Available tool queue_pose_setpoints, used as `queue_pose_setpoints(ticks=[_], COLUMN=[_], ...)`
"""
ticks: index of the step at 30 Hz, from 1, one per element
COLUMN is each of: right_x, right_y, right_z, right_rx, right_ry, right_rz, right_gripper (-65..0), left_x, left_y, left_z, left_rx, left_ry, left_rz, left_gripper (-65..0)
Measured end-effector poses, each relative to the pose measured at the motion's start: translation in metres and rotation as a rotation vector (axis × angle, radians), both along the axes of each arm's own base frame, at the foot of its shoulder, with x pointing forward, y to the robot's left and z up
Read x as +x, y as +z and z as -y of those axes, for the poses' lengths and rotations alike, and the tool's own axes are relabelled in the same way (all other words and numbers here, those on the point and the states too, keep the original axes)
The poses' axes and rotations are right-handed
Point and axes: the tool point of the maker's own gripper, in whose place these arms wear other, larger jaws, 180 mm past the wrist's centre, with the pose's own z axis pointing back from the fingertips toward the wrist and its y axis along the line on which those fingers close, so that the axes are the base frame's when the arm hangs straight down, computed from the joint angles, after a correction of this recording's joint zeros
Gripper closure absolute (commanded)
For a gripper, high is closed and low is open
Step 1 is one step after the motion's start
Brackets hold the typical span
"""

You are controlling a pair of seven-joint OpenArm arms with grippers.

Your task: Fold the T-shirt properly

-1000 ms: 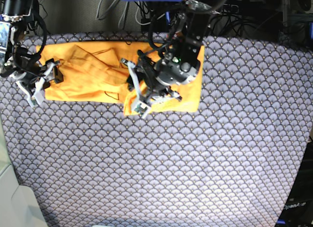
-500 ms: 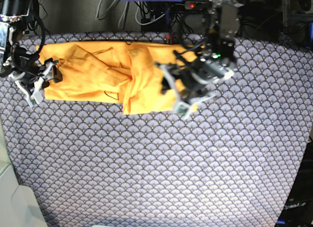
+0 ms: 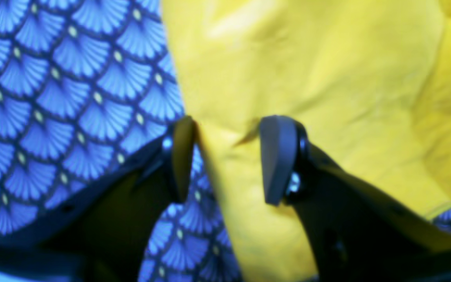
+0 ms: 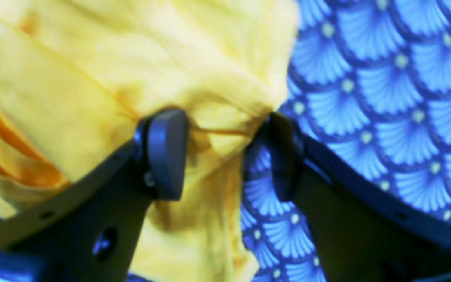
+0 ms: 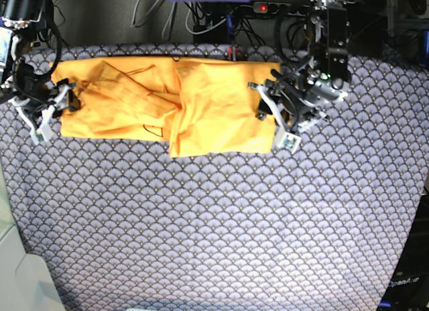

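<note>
Stretched crosswise along the far side of the scallop-patterned cloth (image 5: 221, 224): the T-shirt (image 5: 161, 103), long axis running from one arm to the other. Left gripper (image 3: 225, 158) at one short edge, jaws apart and straddling the hem without clamping it; right gripper (image 4: 221, 154) at the opposite edge, likewise parted around a bunched fold. Each arm nearest its own end, likely set for a paired pinch.
</note>
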Motion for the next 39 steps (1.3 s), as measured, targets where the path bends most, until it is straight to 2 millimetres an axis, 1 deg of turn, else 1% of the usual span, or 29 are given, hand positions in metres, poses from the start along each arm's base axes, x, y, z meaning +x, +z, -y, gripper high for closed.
queue_pose_setpoints(ticks=[3,6,10,11,13,16,17,20,24,26,29,31,33,35,36,38,39], right_x=[0.000,0.000,-0.004,-0.005,-0.005,-0.005,-0.005,-0.004,-0.003,-0.006,-0.012,-0.010,-0.003,0.000,0.000,-0.003,-0.001], right_y=[-0.001,-0.001,-0.002,-0.002,-0.004,-0.004,-0.005,-0.006,-0.004,0.002,0.019,0.035,0.054,0.069,0.074,0.077,0.078], right_z=[-0.002,-0.002,-0.004,-0.005,-0.007,-0.009,-0.012,-0.020,-0.021,-0.023,-0.031,-0.034,-0.044,-0.055,-0.059,-0.061,-0.065], right_rx=[0.005,0.007,0.024,0.027,0.031,0.036,0.043,0.071,0.063,0.021,-0.031,-0.089,-0.115,-0.131,-0.135,-0.172,-0.163], right_ry=[-0.004,-0.003,-0.009,-0.011,-0.015,-0.016,-0.018,-0.024,-0.018,0.014,0.072,0.111,0.142,0.167,0.175,0.181,0.179], right_rz=[0.001,0.003,0.009,0.009,0.010,0.013,0.014,0.021,0.025,0.014,0.018,0.025,0.072,0.099,0.108,0.079,0.085], right_gripper=[-34.4,-34.4,-33.5,-32.5,-28.8,-19.6,-15.6,-0.2,0.0,0.0,0.0,0.0,0.0,0.0,0.0,0.0,0.0], left_x=[0.000,0.000,0.000,0.000,0.000,0.000,0.000,0.000,-0.001,0.001,0.004,0.003,0.003,0.004,0.004,0.004,0.004], left_y=[0.000,-0.005,-0.006,-0.006,-0.007,-0.007,-0.007,-0.007,-0.006,-0.005,-0.004,-0.004,-0.004,-0.004,-0.004,-0.004,-0.004], left_z=[0.002,0.003,0.002,0.002,0.002,0.002,0.002,0.002,-0.001,-0.007,-0.025,-0.034,-0.041,-0.046,-0.047,-0.050,-0.052], left_rx=[-0.006,-0.012,-0.012,-0.012,-0.012,-0.011,-0.011,-0.010,-0.005,-0.011,-0.002,0.008,0.011,0.013,0.013,0.017,0.024], left_ry=[-0.002,0.001,0.003,0.003,0.002,0.003,0.003,0.002,0.003,0.023,0.077,0.097,0.116,0.131,0.136,0.141,0.139], left_rz=[0.005,-0.007,-0.008,-0.009,-0.011,-0.011,-0.011,-0.011,-0.008,-0.005,-0.001,-0.005,-0.006,-0.004,-0.004,-0.003,-0.002], left_gripper=[-27.3,-27.3,-27.3,-27.3,-27.2,-27.2,-27.2,-27.1,-27.1,-27.1,-27.3,-27.3,-27.4,-27.4,-27.4,-27.4,-27.4])
